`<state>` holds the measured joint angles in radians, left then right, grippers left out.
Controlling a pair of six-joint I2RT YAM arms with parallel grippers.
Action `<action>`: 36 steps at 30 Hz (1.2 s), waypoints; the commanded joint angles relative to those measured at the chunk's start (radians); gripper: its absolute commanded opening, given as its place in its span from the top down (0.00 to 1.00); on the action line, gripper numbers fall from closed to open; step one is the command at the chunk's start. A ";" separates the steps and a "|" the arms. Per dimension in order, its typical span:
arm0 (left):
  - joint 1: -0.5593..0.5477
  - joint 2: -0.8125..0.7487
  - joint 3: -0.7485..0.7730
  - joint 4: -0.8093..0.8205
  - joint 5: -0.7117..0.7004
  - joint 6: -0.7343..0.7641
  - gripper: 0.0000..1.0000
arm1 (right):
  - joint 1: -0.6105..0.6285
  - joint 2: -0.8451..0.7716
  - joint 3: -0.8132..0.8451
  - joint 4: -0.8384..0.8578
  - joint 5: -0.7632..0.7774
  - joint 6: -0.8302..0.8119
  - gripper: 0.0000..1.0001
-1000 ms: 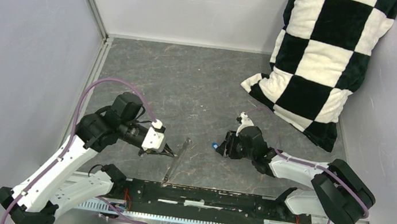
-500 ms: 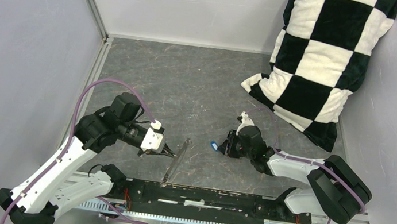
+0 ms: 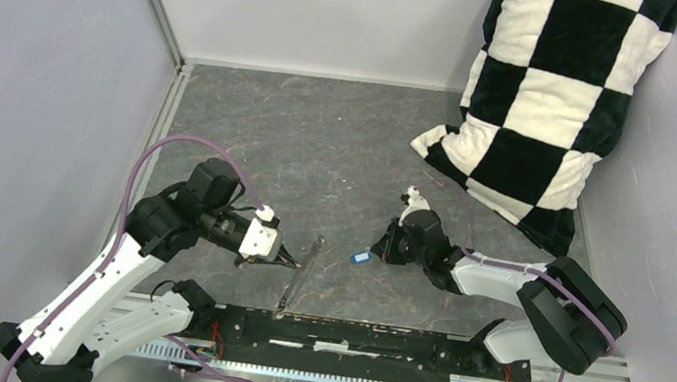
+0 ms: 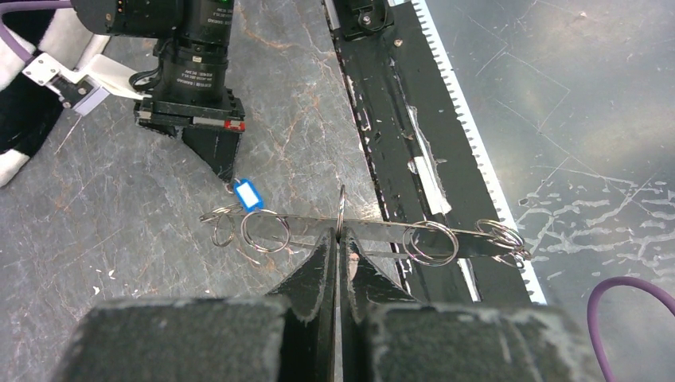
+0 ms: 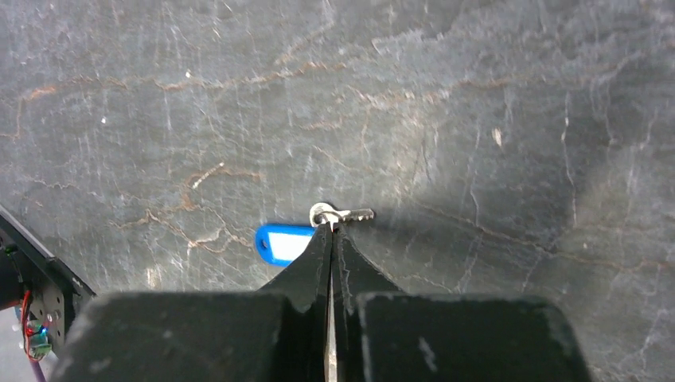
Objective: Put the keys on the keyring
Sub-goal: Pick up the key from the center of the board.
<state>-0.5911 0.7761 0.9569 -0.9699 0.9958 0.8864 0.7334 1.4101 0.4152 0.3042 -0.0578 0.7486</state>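
While the grey table [image 3: 320, 149] is left as it was, the left gripper [image 4: 341, 239] is kept pinched shut on the keyring [image 4: 382, 232], held edge-on near the front rail. The right gripper [image 5: 330, 231], half open a second ago, is now clamped on the silvery end of the small blue-headed key [image 5: 282, 243], which is shifted slightly toward the keyring. Threading is judged to come next.

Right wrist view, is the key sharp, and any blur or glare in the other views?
Right wrist: the key and its blue tag are sharp, the right gripper body blurs near the lens, and a soft shadow darkens the table right of it. Left wrist: the keyring is crisp, pale glare streaks the metal sheet. Top external: even light, key tiny.
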 commanded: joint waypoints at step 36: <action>-0.003 0.097 0.008 0.235 0.179 -0.252 0.98 | 0.202 -0.621 0.137 -0.016 -0.302 -1.149 1.00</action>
<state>-0.5911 0.8532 0.9493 -0.8051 1.0966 0.7170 0.8997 0.7982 0.4454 0.3084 -0.2787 -0.3019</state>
